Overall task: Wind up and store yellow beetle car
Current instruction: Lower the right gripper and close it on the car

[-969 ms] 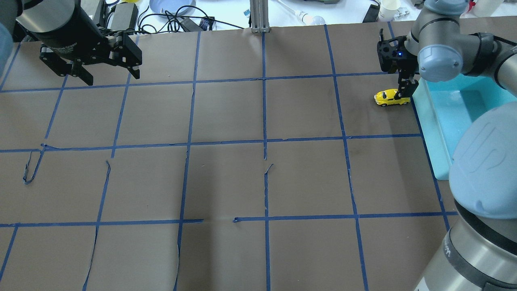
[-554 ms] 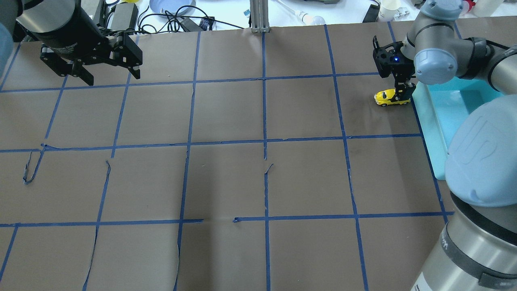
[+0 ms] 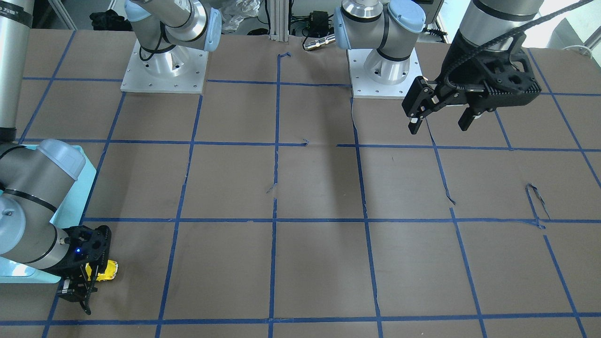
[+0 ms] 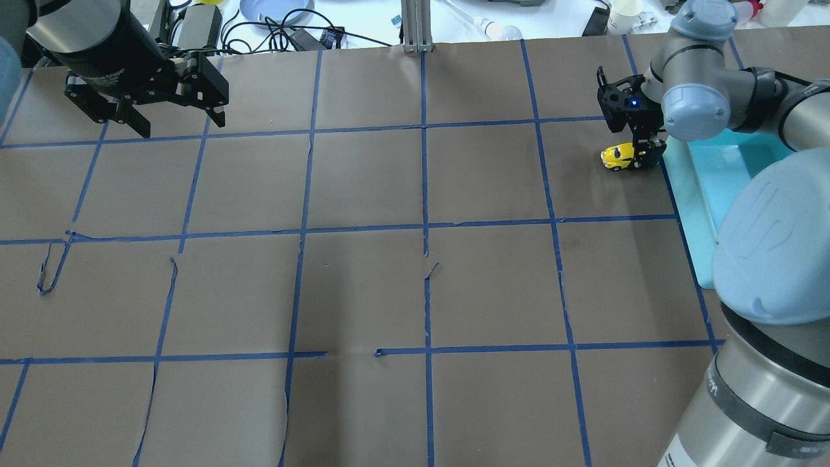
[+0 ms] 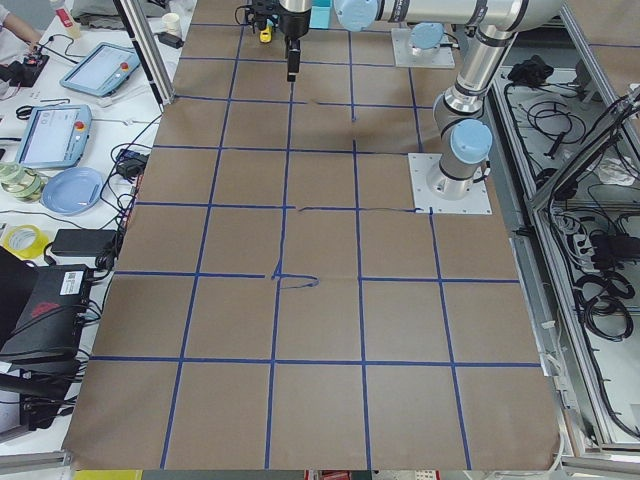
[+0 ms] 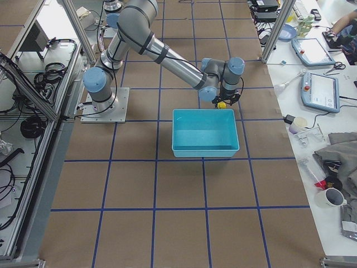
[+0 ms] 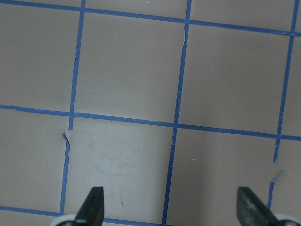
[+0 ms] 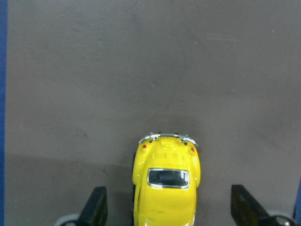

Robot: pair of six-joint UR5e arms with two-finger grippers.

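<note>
A: Where's the yellow beetle car [image 8: 165, 188]?

B: On its wheels on the brown paper table [image 4: 363, 292], in a far square of the blue tape grid [image 4: 425, 181], just beside a corner of the teal bin [image 6: 205, 151] but outside it.

A: Which way does it face?

B: In the right wrist view, the chrome-bumper end with two small red dots points away from the camera. In the overhead view that end points away from the bin.

A: Is it gripped?

B: No. The right gripper [image 8: 168, 207] is down over it with its fingers [image 8: 96, 207] spread wide. The car sits between them with bare paper showing on both sides.

A: And the other arm?

B: The left gripper [image 4: 181, 124] hangs above the far opposite side of the table, well apart from the car. It is spread wide too, with nothing between its fingers.
</note>
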